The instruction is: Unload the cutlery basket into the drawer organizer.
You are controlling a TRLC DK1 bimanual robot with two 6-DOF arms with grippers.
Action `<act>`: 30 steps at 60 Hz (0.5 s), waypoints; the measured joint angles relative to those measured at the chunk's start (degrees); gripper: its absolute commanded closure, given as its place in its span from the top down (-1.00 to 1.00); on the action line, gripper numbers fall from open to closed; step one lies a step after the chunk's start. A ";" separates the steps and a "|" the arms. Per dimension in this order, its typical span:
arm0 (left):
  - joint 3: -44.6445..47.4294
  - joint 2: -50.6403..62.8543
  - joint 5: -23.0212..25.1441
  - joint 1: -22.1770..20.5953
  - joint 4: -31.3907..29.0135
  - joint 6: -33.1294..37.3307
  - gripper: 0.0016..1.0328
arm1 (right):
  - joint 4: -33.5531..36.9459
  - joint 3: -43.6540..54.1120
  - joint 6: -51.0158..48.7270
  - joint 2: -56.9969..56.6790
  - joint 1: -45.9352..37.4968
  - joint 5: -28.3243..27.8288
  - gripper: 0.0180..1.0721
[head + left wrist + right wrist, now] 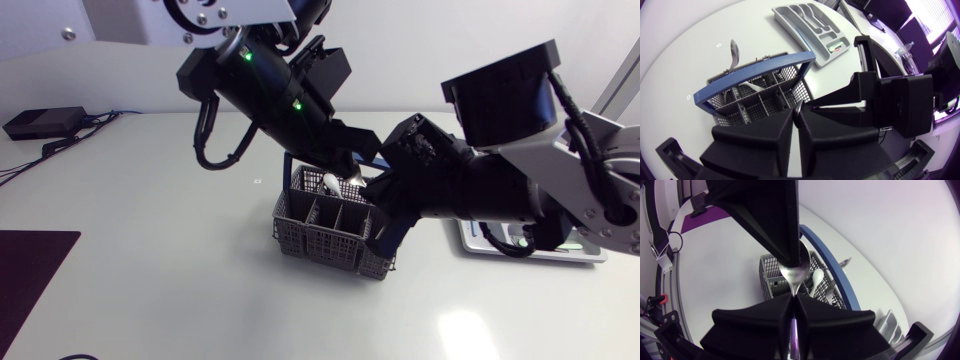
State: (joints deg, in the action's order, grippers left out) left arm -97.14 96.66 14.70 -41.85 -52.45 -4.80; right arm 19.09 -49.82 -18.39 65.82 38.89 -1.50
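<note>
Spoon: a shiny metal spoon is held over the basket, between both arms.
Right arm: the right end effector has its fingers pinched on the spoon's handle.
Left arm: the left end effector has its fingers pressed close on the spoon's bowl end.
Basket: the grey mesh cutlery basket with a blue handle stands on the white table and holds cutlery.
Organizer: the light grey plastic drawer organizer lies apart from the basket, with cutlery in its compartments.
</note>
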 measured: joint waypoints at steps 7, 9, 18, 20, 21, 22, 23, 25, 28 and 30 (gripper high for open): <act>-0.04 -0.13 0.48 0.85 0.00 -0.17 0.15 | 0.17 0.11 0.00 0.00 0.00 -0.22 -0.89; -0.04 -0.31 0.50 1.09 0.02 -0.17 0.36 | 0.20 0.17 -0.02 0.00 0.00 -0.37 -0.89; -0.24 -2.08 0.52 2.58 1.64 -0.20 0.90 | 0.74 1.38 -0.28 -0.85 -0.46 -3.10 -0.89; -0.50 -2.69 0.52 3.15 2.43 -0.20 0.90 | 1.16 1.86 -0.85 -1.55 -1.07 -3.91 -0.89; -0.61 -2.93 0.52 3.37 2.67 -0.20 0.91 | 1.55 2.03 -0.96 -1.99 -1.51 -4.46 -0.89; -0.76 -3.32 0.55 3.78 3.06 -0.20 0.91 | 1.84 2.21 -1.29 -2.32 -1.95 -5.03 -0.89; -0.85 -3.58 0.55 4.04 3.41 -0.20 0.91 | 2.12 2.36 -1.33 -2.71 -2.45 -5.64 -0.89; -1.11 -4.46 0.55 4.94 3.89 -0.17 0.91 | 2.97 2.97 -1.90 -3.93 -4.24 -7.39 -0.89; -1.25 -5.35 0.52 5.92 4.11 -0.15 0.91 | 4.17 3.50 -2.95 -5.27 -6.80 -9.73 -0.88; -1.27 -5.90 0.52 6.51 4.13 -0.13 0.91 | 5.11 3.82 -3.96 -6.21 -8.79 -11.47 -0.88</act>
State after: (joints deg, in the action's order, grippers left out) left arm -98.41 90.76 15.22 -35.33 -48.31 -4.93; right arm 24.21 -46.00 -22.35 59.61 30.11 -12.97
